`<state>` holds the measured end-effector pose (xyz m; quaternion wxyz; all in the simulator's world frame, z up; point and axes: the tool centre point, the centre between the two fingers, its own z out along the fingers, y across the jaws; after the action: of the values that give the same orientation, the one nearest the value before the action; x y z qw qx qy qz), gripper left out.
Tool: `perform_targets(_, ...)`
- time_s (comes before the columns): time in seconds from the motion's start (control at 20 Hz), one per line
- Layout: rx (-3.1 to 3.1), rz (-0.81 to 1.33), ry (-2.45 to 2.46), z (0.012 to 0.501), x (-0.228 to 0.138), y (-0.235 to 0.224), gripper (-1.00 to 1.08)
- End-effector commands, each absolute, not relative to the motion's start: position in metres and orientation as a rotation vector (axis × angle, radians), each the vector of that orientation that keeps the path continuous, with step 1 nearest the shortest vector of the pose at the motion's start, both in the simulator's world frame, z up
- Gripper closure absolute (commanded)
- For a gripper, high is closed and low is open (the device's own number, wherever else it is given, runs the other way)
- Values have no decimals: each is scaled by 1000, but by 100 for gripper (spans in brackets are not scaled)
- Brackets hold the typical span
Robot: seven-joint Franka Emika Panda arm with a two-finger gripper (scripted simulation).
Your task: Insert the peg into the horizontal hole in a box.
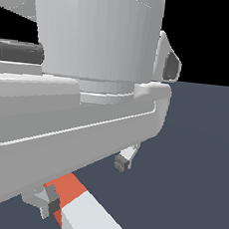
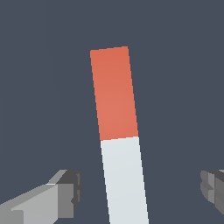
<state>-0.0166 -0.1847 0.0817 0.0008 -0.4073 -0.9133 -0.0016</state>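
Note:
The peg (image 2: 120, 144) lies flat on the dark floor, one end orange-red and the rest pale grey-white. In the exterior view the peg (image 1: 84, 208) shows under the big grey hand, running toward the lower edge. My gripper (image 2: 140, 187) is open, one finger on each side of the white part near the colour change, with clear gaps to the peg. Both fingertips (image 1: 123, 162) show dark pads, and nothing is held between them. The box and its hole are out of view.
The arm's grey hand body (image 1: 71, 112) fills most of the exterior view and hides much of the scene. Dark blue-grey floor (image 1: 197, 160) stretches to the exterior view's right.

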Motion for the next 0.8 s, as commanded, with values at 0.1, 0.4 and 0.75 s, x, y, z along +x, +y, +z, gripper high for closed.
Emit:
perform_targets(0.1,-1187,-3,-2908,75,-10,-199,-92)
perform_targets(0.4,-1119,0,-2936,70,-4,-210,-92)
perform_targets(0.75,-1110,0,-2939,69,-2,-211,-92)
